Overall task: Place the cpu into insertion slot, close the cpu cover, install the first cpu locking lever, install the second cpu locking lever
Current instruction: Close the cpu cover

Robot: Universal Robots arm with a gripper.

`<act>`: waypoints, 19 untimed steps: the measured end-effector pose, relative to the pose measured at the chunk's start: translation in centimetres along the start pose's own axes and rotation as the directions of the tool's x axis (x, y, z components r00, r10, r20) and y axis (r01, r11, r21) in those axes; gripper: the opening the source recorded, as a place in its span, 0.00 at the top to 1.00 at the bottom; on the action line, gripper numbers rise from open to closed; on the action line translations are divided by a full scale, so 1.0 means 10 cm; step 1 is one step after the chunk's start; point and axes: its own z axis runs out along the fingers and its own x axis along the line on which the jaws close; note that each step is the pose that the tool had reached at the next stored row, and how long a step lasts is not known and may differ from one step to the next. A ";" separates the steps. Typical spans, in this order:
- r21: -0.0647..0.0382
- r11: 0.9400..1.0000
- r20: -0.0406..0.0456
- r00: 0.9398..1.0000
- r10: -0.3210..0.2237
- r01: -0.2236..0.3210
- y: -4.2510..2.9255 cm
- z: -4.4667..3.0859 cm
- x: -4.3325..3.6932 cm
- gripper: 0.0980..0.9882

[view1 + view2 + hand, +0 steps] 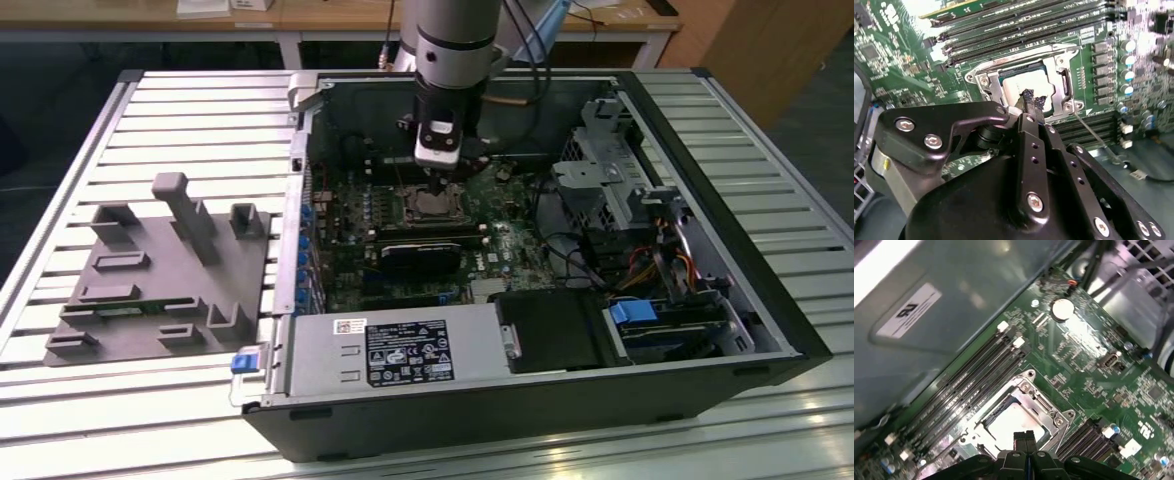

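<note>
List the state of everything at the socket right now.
cpu: seated, under the cover.
cover: down, framing the cpu.
lever: angled away from the cover; latching unclear.
gripper: shut, tips over the cpu.

Exterior view: taken from high up and well back, angled down on the whole open computer case laid on the slatted worktop. The arm is seen at the far side.

Both wrist views: taken close above the motherboard, looking along the claw, whose body is seen in the foreground. They are aimed from opposite sides of the claw.

The insertion slot and the memory slots beside it are shared by all three views.
</note>
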 end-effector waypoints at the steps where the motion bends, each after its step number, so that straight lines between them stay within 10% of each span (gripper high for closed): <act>1: 0.000 1.000 0.000 1.000 -0.018 0.018 0.000 0.000 0.000 0.99; 10: 0.004 0.984 -0.004 0.984 -0.180 0.180 0.000 0.000 0.000 0.99; 19: 0.007 0.941 -0.007 0.941 -0.337 0.338 0.000 0.000 0.000 0.99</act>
